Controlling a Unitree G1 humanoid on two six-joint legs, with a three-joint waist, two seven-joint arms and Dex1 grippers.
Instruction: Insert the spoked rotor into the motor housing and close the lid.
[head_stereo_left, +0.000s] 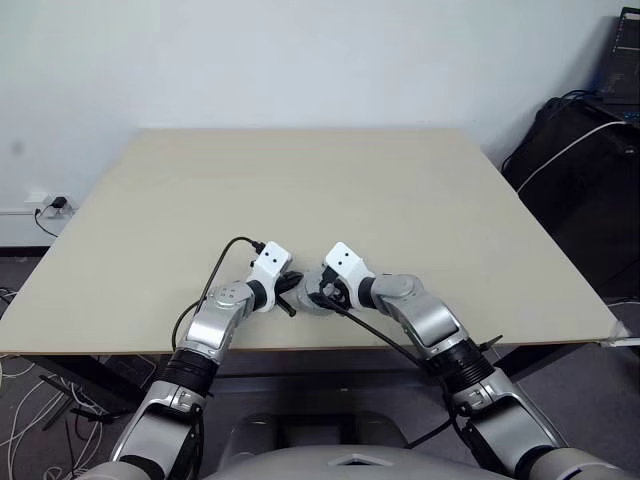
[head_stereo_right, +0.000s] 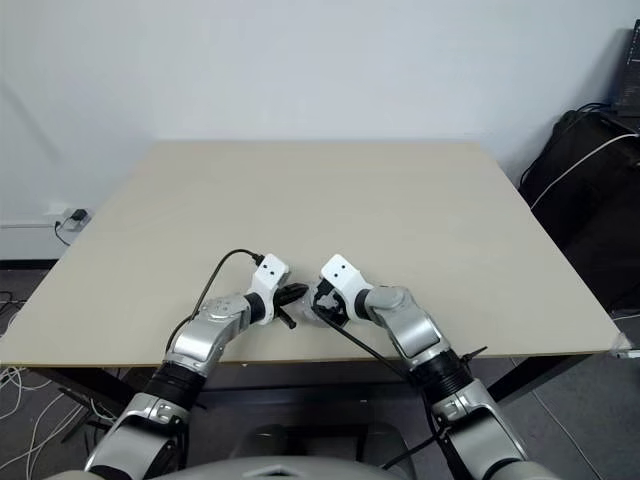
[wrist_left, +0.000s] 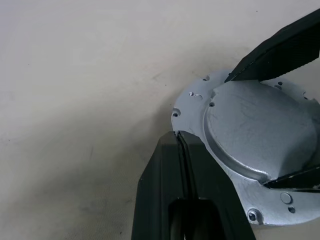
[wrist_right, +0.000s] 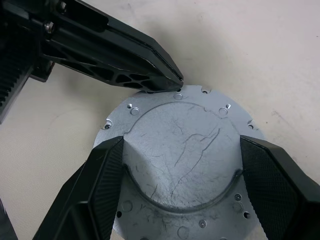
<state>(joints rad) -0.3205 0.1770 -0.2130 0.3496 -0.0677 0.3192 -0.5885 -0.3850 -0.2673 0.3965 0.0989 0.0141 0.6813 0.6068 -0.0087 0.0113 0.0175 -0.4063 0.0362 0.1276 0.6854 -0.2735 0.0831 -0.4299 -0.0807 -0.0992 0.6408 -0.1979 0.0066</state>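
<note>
The right gripper (wrist_right: 182, 185) straddles a round silver metal part (wrist_right: 182, 145) on the table (head_stereo_left: 330, 190), its two ribbed black fingers (wrist_right: 92, 192) spread wide and set against opposite sides of the part's raised, scratched central dome. The part sits directly between those fingers, its flat flange with small screw holes showing beyond the fingertips. Whether this is the lid alone or the lid seated on the motor housing cannot be told, as only the silver face shows.

Just past the far edge of the flange, the left gripper (wrist_right: 175, 82) comes in from the side with its fingers pressed together, the closed tip touching or nearly touching the flange rim. In the left wrist view the same shut fingers (wrist_left: 175, 170) meet the flange edge (wrist_left: 187, 107), with the right gripper's fingers crossing the dome beyond.

From the head views, both grippers meet near the table's front edge, with the silver part (head_stereo_left: 312, 300) between them and the pale tabletop stretching beyond.
</note>
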